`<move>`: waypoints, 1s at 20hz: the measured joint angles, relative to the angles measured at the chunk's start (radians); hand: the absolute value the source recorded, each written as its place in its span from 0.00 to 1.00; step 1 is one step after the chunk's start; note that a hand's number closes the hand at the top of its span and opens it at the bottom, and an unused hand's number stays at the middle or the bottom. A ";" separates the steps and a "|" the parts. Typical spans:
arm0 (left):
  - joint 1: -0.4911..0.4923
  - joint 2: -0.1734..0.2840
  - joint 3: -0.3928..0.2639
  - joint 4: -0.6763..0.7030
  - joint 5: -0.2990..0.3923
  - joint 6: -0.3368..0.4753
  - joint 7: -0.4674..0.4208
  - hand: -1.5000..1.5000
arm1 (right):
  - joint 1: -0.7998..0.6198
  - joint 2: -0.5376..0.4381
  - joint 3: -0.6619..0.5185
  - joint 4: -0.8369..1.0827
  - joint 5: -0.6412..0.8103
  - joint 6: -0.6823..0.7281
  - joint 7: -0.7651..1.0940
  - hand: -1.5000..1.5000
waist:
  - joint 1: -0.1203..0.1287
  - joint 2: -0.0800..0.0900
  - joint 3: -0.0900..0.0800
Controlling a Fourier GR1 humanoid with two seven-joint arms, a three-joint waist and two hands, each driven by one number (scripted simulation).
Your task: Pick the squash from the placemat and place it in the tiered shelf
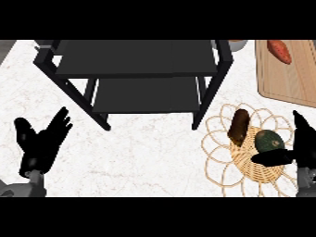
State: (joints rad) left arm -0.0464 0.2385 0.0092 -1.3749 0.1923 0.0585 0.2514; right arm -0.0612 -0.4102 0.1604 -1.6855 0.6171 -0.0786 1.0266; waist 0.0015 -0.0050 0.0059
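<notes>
Squash (269,140) lies on the woven placemat (222,152), beside a brown vegetable (239,127). Right hand (309,147) is open, its thumb touching the squash. Left hand (42,141) rests open. Shelf (140,69) stands behind.

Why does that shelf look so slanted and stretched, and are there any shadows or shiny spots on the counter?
In the head view the tiered shelf has legs narrowing inward toward the bottom, since the camera looks steeply down on it. The counter is evenly lit, with no glare and hardly any shadow beneath the shelf or the placemat. The black hands, left hand and right hand, show almost no surface detail.
</notes>
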 measured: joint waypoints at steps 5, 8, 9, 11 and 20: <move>0.004 0.002 0.016 -0.009 -0.002 -0.022 0.015 0.50 | -0.018 0.033 -0.033 0.066 0.040 -0.009 -0.038 0.00 | 0.000 0.001 -0.001; -0.009 -0.001 0.024 -0.005 -0.007 -0.021 0.040 0.50 | -0.023 0.051 -0.064 0.140 0.045 -0.043 -0.122 0.00 | 0.000 0.000 -0.001; -0.006 -0.012 0.018 -0.014 -0.017 -0.012 0.042 0.50 | -0.025 0.057 -0.069 0.141 0.053 -0.044 -0.128 0.00 | 0.000 0.001 -0.001; -0.006 -0.019 0.022 -0.004 -0.029 -0.014 0.024 0.50 | -0.047 0.076 -0.078 0.178 0.066 -0.053 -0.151 0.00 | 0.001 0.000 -0.001; -0.003 -0.025 0.039 -0.003 -0.026 -0.042 0.013 0.50 | -0.079 0.077 -0.043 0.261 0.038 0.069 -0.285 1.00 | 0.003 -0.008 -0.011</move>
State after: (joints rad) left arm -0.0491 0.2134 0.0485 -1.3779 0.1661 0.0170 0.2639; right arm -0.1404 -0.3335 0.1172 -1.4242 0.6551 -0.0095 0.7414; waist 0.0045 -0.0132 -0.0054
